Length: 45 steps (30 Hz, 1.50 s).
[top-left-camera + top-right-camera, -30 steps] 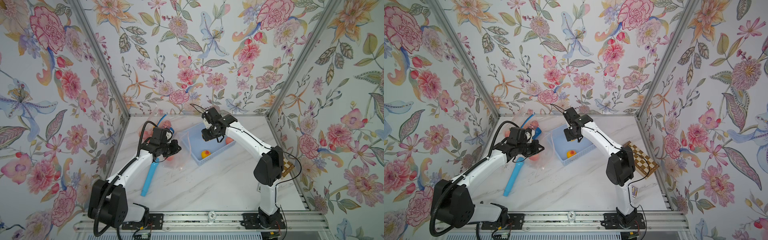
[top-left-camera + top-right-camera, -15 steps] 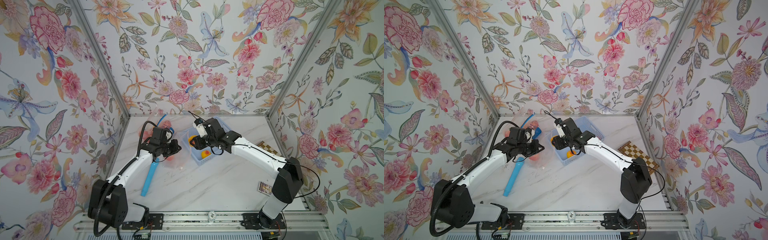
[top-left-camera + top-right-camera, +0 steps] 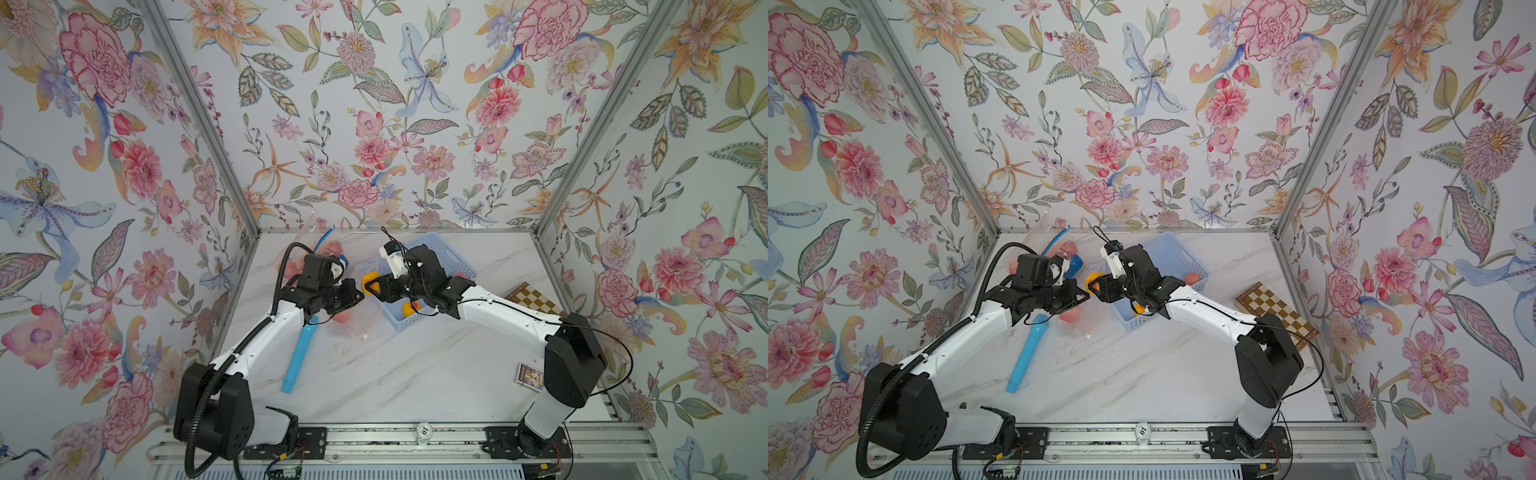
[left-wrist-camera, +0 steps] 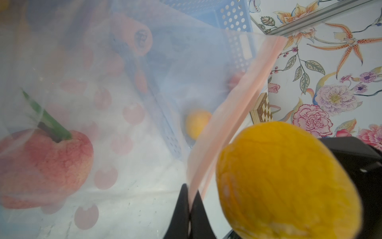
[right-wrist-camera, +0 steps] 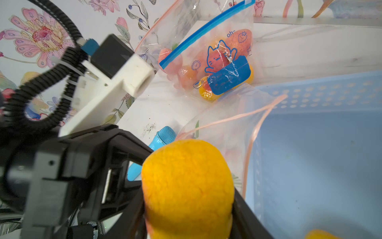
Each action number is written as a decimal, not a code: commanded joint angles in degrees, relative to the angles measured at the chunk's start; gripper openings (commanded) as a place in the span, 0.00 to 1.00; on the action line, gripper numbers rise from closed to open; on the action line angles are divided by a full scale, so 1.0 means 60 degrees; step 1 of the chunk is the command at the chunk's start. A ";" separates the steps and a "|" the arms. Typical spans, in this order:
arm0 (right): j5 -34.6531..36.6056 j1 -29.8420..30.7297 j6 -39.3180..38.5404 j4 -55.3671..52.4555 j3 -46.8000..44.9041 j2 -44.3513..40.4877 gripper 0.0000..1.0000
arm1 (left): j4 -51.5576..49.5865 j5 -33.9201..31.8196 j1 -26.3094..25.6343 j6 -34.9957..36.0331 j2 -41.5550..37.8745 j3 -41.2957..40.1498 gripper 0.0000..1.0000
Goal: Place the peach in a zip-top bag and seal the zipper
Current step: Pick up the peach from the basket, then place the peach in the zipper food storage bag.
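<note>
Moved since a second ago: the right arm, swung from above the blue basket (image 3: 453, 257) across toward the left arm. The left arm keeps its place.

- Right gripper (image 3: 371, 287): jaws at middling width, clamped on the yellow peach (image 5: 187, 186), which fills the space between the fingers. The fruit is aloft and outside the bag, just beside its mouth and near the left gripper's tips in both top views.
- Left gripper (image 4: 189, 207): jaws pinched fully together on the pink zipper strip (image 4: 244, 103) of the zip-top bag (image 4: 144, 82), lifting one lip. In the right wrist view the mouth gapes as a loose loop against the basket.
- Bag contents: one red peach (image 4: 45, 161) with a green leaf, lying low inside the film.
- Also present: blue microphone (image 3: 299, 357) on the table beside the left arm. A chessboard (image 3: 536, 297) lies by the right wall, and a second bag (image 5: 217, 62) with a blue zipper, full of fruit, sits in the far corner. More fruit lies in the basket.

Step in hand, by judgement: carrying the fruit to the mouth. Insertion is not yet done and the zipper is unsealed.

Next move calls for:
- lining the peach up with the open loop, not the outer face of the film;
- pushing it past both lips before letting go;
- a steady left pinch, so the mouth does not collapse.

Risk: the slack film may fold shut, or the fruit may drop outside the bag.
</note>
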 commanded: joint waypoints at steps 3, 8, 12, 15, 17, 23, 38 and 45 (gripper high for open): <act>0.0583 0.0027 0.0101 -0.0148 0.0329 0.0415 0.52 | -0.0522 0.0501 0.0072 0.0054 -0.0613 0.0177 0.00; 0.1157 0.0102 -0.0090 -0.0774 0.0583 0.0651 0.53 | -0.0828 0.0877 0.0078 0.0042 -0.0822 0.0235 0.00; 0.1493 0.0345 -0.0440 -0.1275 0.0895 0.0827 0.59 | -0.0816 0.1213 0.0079 -0.0015 -0.0889 0.0221 0.00; 0.1571 0.0510 -0.0631 -0.1450 0.1100 0.0888 0.67 | -0.0888 0.1078 0.0106 0.0045 -0.0911 0.0196 0.00; 0.1616 0.0581 -0.0685 -0.1493 0.1166 0.0882 0.72 | -0.0876 0.1056 0.0125 0.0032 -0.0895 0.0120 0.00; 0.1643 0.0640 -0.0722 -0.1521 0.1169 0.0724 0.79 | -0.0864 0.0922 0.0180 -0.0018 -0.0850 -0.0009 0.00; 0.2863 0.0323 -0.0883 -0.2106 0.0876 -0.0988 0.79 | -0.0845 0.0411 0.0361 0.0030 -0.0884 -0.0305 0.00; 0.4455 -0.0620 -0.0107 -0.4211 0.1158 -0.1500 0.79 | -0.0717 0.0323 0.0384 0.0020 -0.0867 -0.0422 0.00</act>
